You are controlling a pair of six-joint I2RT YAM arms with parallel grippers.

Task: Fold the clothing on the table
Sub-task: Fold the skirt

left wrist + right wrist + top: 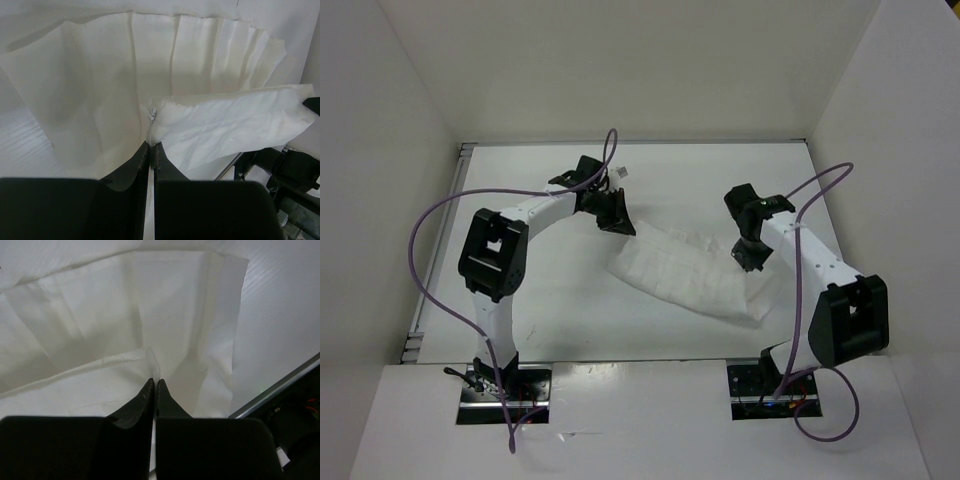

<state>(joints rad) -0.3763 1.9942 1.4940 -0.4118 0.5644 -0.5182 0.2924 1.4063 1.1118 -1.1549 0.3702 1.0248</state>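
Note:
The clothing [690, 275] is a thin white fabric piece lying doubled across the middle of the table [570, 310], slanting from upper left to lower right. My left gripper [622, 226] sits at its upper left end. In the left wrist view the jaws of the left gripper [151, 145] are shut on a lifted corner of the clothing [225, 125], above a creased lower layer. My right gripper [752, 262] is at the cloth's right end. In the right wrist view the right gripper [155, 381] is shut on a thin fold of the clothing [100, 315].
Upright white walls [400, 150] close in the table on the left, back and right. Purple cables [430, 215] loop off both arms. The table's metal rim [280, 390] runs well away from the right gripper. The arm bases [505, 385] stand at the near edge.

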